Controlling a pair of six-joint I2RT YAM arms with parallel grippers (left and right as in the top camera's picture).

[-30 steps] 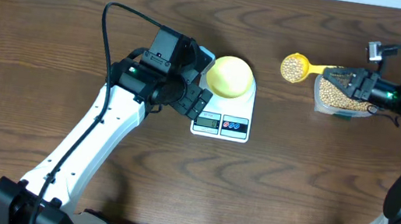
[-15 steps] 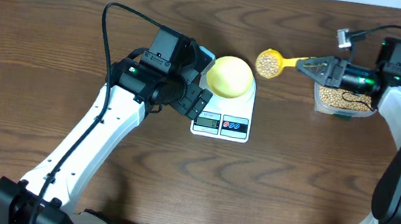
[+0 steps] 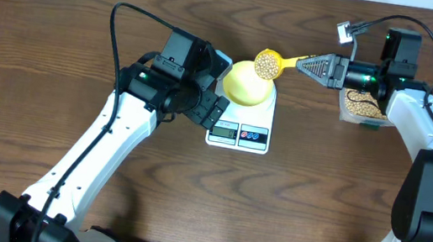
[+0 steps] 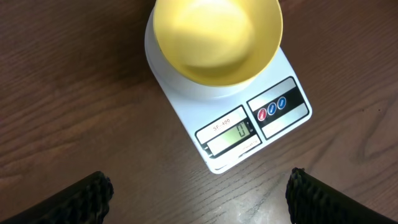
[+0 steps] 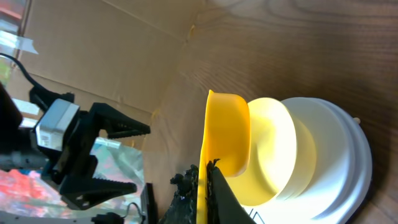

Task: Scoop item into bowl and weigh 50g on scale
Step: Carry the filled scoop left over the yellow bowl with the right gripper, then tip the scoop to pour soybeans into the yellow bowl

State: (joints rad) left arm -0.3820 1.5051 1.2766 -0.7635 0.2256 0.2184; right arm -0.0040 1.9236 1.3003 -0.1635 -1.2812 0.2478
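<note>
Beans (image 3: pixel 268 63) heaped in a yellow scoop (image 3: pixel 286 62), held over the far right rim of the pale-yellow bowl (image 3: pixel 243 87); more of them in a clear tub (image 3: pixel 362 108) nearer the right edge of the worktop (image 3: pixel 62 14). Bowl seated on the white scale (image 3: pixel 239 133), midway along the worktop toward its far edge, display (image 4: pixel 231 132) reading 0. Right end effector (image 3: pixel 309 65) clamped on the scoop's handle, reaching in from the right. Left end effector (image 4: pixel 200 200) spread wide, gripping nothing, poised just by the scale's left side, fingers (image 4: pixel 84 196) dark at the bottom corners of the wrist view
</note>
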